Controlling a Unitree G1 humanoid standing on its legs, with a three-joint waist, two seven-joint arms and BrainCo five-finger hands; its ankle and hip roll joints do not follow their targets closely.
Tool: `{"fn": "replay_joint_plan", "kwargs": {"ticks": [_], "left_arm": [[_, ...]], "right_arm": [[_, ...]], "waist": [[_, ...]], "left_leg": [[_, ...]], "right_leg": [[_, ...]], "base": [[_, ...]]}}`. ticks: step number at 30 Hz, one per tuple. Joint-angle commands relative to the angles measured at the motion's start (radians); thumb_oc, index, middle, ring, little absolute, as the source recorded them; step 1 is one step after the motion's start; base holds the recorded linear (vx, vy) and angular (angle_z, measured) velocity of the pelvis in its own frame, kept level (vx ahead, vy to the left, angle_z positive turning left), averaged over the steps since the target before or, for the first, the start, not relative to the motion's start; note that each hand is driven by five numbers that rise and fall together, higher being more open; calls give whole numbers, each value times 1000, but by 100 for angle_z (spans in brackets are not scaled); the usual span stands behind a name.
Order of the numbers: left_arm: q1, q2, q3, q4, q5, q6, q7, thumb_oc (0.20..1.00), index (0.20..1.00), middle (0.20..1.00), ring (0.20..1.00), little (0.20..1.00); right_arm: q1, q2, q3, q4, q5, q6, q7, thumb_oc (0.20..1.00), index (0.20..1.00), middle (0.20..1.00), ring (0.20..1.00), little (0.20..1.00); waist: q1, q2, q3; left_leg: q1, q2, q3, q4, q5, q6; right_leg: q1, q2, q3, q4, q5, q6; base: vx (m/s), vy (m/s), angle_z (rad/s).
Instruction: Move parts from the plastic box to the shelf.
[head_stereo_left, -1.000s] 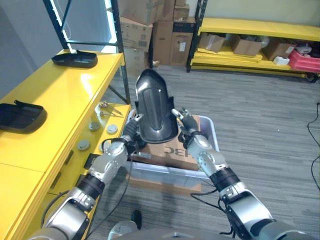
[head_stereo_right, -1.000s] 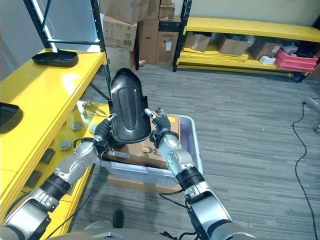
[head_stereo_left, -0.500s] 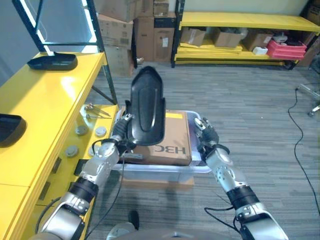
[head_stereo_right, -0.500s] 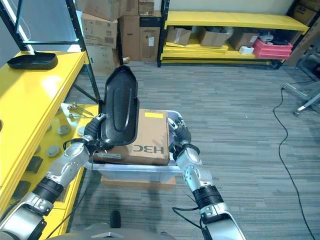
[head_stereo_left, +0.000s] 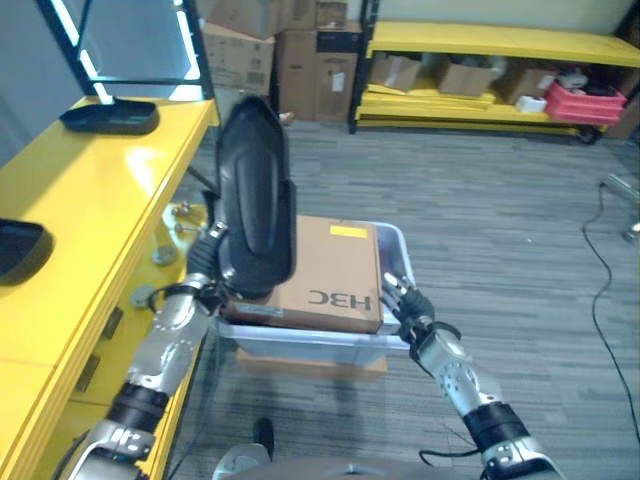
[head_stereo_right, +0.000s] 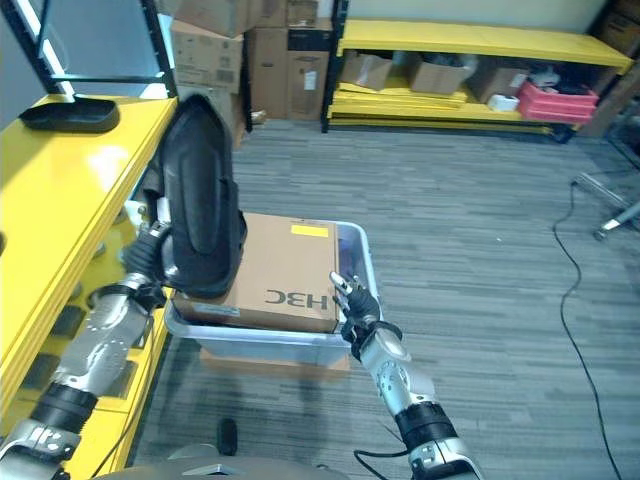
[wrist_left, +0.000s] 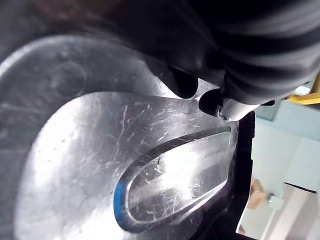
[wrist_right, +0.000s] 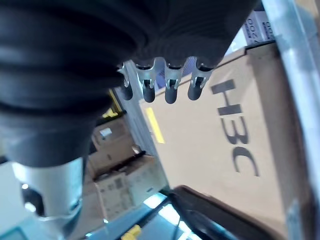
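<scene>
A: Items on the yellow shelf (head_stereo_left: 110, 190)?
B: Two black parts already lie there: one (head_stereo_left: 108, 116) at 11 o'clock, one (head_stereo_left: 18, 247) at 9 o'clock, well apart.
A: Item in transit?
B: One long black part (head_stereo_left: 255, 205), upright, lifted above the cardboard box (head_stereo_left: 330, 265) in the plastic box (head_stereo_left: 395, 250) and just beside the shelf edge. The left robot hand (head_stereo_left: 208, 262) grips its lower end, fingers curled on it.
A: Right robot hand (head_stereo_right: 355, 305)?
B: At 5 o'clock by the plastic box's near corner, fingers straight, holding nothing.
A: Status?
B: Judged partly done: two shelved, a third lifted but not yet placed. Whether more parts remain in the plastic box cannot be told.
</scene>
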Motion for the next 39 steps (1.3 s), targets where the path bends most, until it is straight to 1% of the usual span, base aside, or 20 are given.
{"fn": "replay_joint_plan", "kwargs": {"ticks": [1,5,8,9,11,13,15,19,22,26,27,28,29,30,31,32,34,35,36,39], "left_arm": [[-61,34,70,-33,47,-128,8,200,200,200,200,200],[36,70,186,-142,39,-135,-20,200,200,200,200,200],[62,79,224,-183,30,-135,-60,200,200,200,200,200],[73,89,243,-201,17,-138,-92,200,200,200,200,200],[83,101,252,-225,2,-147,-105,200,200,200,200,200],[99,110,261,-245,4,-162,-99,200,200,200,200,200],[130,135,299,-263,-1,-178,-83,200,200,200,200,200],[175,165,367,-291,-35,-157,-95,200,200,200,200,200],[189,159,387,-298,3,-139,-85,200,200,200,200,200],[184,156,386,-289,74,-138,-47,200,200,200,200,200],[175,171,383,-276,133,-141,-15,200,200,200,200,200],[177,179,381,-269,142,-140,-10,200,200,200,200,200],[173,185,375,-264,148,-143,-7,200,200,200,200,200],[171,190,366,-256,154,-150,-7,200,200,200,200,200],[170,193,362,-252,157,-151,-3,200,200,200,200,200],[153,195,339,-247,162,-142,2,200,200,200,200,200],[105,190,285,-234,179,-119,5,200,200,200,200,200],[73,178,247,-224,190,-101,-7,200,200,200,200,200],[61,165,224,-219,201,-93,-15,200,200,200,200,200],[54,135,189,-233,231,-56,7,200,200,200,200,200]], "right_arm": [[-11,-15,14,-30,-75,-6,43,1000,1000,1000,1000,1000],[34,-6,73,2,-169,11,27,1000,1000,1000,1000,1000],[83,-12,84,-12,-176,10,-1,1000,1000,1000,1000,1000],[120,-22,80,-30,-238,15,-18,1000,1000,1000,1000,1000],[148,-34,76,-47,-259,23,-29,1000,1000,1000,1000,1000],[179,-50,67,-48,-304,41,-4,1000,1000,1000,1000,1000],[229,-85,71,-50,-397,85,59,1000,1000,1000,1000,1000],[338,-108,93,-12,-472,95,120,1000,1000,1000,1000,1000],[333,-55,128,178,-538,54,118,1000,1000,1000,1000,1000],[276,4,139,318,-551,66,88,1000,1000,1000,1000,1000],[251,43,122,395,-550,66,76,1000,1000,1000,1000,1000],[247,50,112,423,-553,59,78,1000,1000,1000,1000,1000],[240,53,98,457,-554,43,90,1000,1000,1000,1000,1000],[237,55,85,483,-548,33,97,1000,1000,1000,1000,1000],[236,56,82,489,-552,32,100,1000,1000,1000,1000,1000],[231,51,62,537,-556,13,124,1000,1000,1000,1000,1000],[228,49,38,634,-562,-26,160,1000,1000,1000,1000,1000],[226,52,21,687,-562,-41,177,1000,1000,1000,1000,1000],[225,57,19,705,-558,-35,181,1000,1000,1000,1000,1000],[211,51,35,728,-573,-2,209,1000,1000,1000,1000,1000]], "waist": [[54,20,-51],[106,29,-43],[102,29,-38],[81,24,-33],[60,16,-24],[45,13,-19],[44,12,-9],[46,9,-22],[79,12,-29],[109,15,-19],[115,28,0],[108,37,8],[97,42,16],[83,42,20],[77,41,22],[50,30,26],[7,11,21],[-19,3,18],[-28,-1,16],[-21,-8,4]], "left_leg": [[39,44,-46,-4,-86,-53],[3,39,-53,-1,-68,-61],[-7,28,34,17,-78,-56],[6,28,150,60,-128,-54],[-1,22,230,97,-150,-39],[-15,23,260,100,-145,-38],[-15,-6,234,101,-159,-12],[19,-29,217,61,-162,4],[44,-56,158,34,-171,23],[30,-82,113,62,-196,58],[22,-109,61,90,-224,99],[25,-112,39,94,-229,110],[13,-112,29,98,-215,120],[12,-117,-4,96,-218,122],[12,-120,-14,96,-219,122],[16,-129,-76,93,-220,113],[17,-136,-176,92,-217,93],[28,-138,-230,86,-222,86],[31,-131,-250,89,-228,81],[49,-91,-253,60,-203,46]], "right_leg": [[-104,24,-61,1,38,13],[-109,22,-110,1,36,12],[-107,6,-174,1,42,21],[-90,-8,-226,2,36,39],[-92,-20,-259,10,49,47],[-100,-28,-272,15,59,55],[-97,-27,-252,32,48,51],[-90,-30,-240,60,25,55],[-102,-45,-235,126,-3,62],[-141,-81,-225,255,-5,77],[-229,-141,-180,489,35,95],[-265,-138,-142,573,47,96],[-312,-123,-115,623,61,76],[-345,-94,-72,628,60,73],[-353,-87,-62,629,60,73],[-360,-39,20,533,55,68],[-329,-1,163,324,70,73],[-320,25,258,236,86,76],[-311,43,295,207,78,69],[-250,55,264,144,54,45]], "base": [[23,-87,29],[-3,-36,40],[-25,4,67],[-20,32,122],[-103,95,140],[-86,116,162],[4,169,76],[46,144,15],[60,179,6],[27,159,23],[73,226,14],[10,199,48],[-14,8,87],[-26,-45,110],[120,-201,120],[210,-343,147],[333,-457,222],[369,-383,284],[348,-344,265],[198,-293,137]]}}
